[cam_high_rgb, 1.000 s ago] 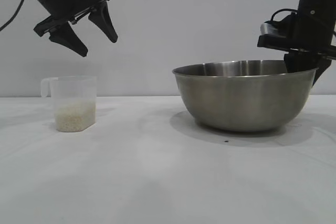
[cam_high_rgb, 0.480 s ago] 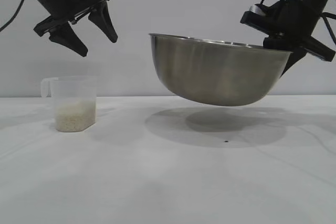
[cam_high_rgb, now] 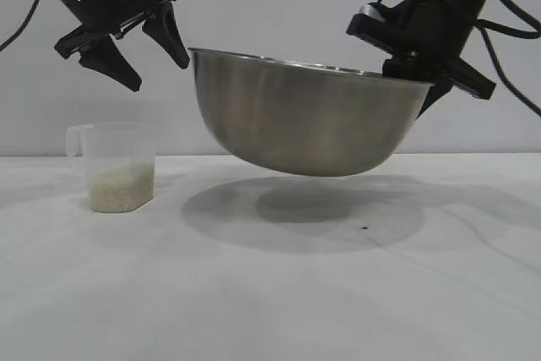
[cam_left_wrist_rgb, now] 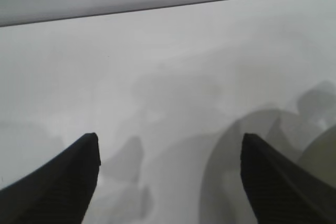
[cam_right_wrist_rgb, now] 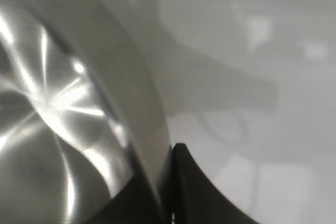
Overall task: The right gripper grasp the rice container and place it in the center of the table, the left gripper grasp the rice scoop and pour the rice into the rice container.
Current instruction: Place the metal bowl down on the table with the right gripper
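The rice container (cam_high_rgb: 304, 116), a wide steel bowl, hangs tilted above the table (cam_high_rgb: 270, 293) near the middle. My right gripper (cam_high_rgb: 423, 86) is shut on its right rim; in the right wrist view the rim (cam_right_wrist_rgb: 142, 124) is pinched at the right gripper (cam_right_wrist_rgb: 167, 153). The rice scoop (cam_high_rgb: 118, 166), a clear cup with rice (cam_high_rgb: 121, 185) in its bottom, stands at the left. My left gripper (cam_high_rgb: 156, 73) hovers open above the scoop, holding nothing. In the left wrist view, the left gripper (cam_left_wrist_rgb: 170, 150) shows only bare table between its tips.
A small dark speck (cam_high_rgb: 364, 227) lies on the table under the bowl's right side. The bowl's shadow (cam_high_rgb: 304, 209) spreads over the middle. A plain wall stands behind.
The right gripper lifted the bowl off the table and carried it leftward toward the middle, tilted. The left gripper and the scoop have not moved.
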Motion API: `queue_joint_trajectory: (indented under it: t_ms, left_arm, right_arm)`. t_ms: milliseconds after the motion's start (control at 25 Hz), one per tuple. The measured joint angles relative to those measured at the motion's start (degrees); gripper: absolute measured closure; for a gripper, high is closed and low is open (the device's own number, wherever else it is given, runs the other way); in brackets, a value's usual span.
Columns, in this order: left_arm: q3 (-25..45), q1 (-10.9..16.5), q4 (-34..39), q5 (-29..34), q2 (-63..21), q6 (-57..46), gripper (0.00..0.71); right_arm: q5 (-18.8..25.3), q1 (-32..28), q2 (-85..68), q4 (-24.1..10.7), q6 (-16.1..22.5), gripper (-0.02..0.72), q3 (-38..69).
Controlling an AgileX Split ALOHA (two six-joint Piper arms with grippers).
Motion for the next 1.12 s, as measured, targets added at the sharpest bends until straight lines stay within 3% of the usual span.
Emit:
queue_joint_trajectory:
  t_ms: [360,880,920,960,1120]
  left_arm:
    - [0.0,0.0,0.0,0.0,0.0,0.0,0.217]
    - [0.0,0.0,0.0,0.0,0.0,0.0,0.217]
    - [0.0,0.0,0.0,0.0,0.0,0.0,0.217]
    - [0.0,0.0,0.0,0.0,0.0,0.0,0.217]
    - [0.0,0.0,0.0,0.0,0.0,0.0,0.217]
  right_arm:
    - [-0.1,0.51,1.18,-0.73,-0.14,0.703,2.03]
    - [-0.46,0.64,3.8,1.35,-0.73,0.703,2.12]
    - [-0.46,0.64,3.8,1.55,-0.73,0.653,2.12]
    - [-0.46,0.64,3.8,2.13,-0.73,0.653,2.12]
    - [-0.46,0.87,3.8,2.98,-0.73,0.471,2.12]
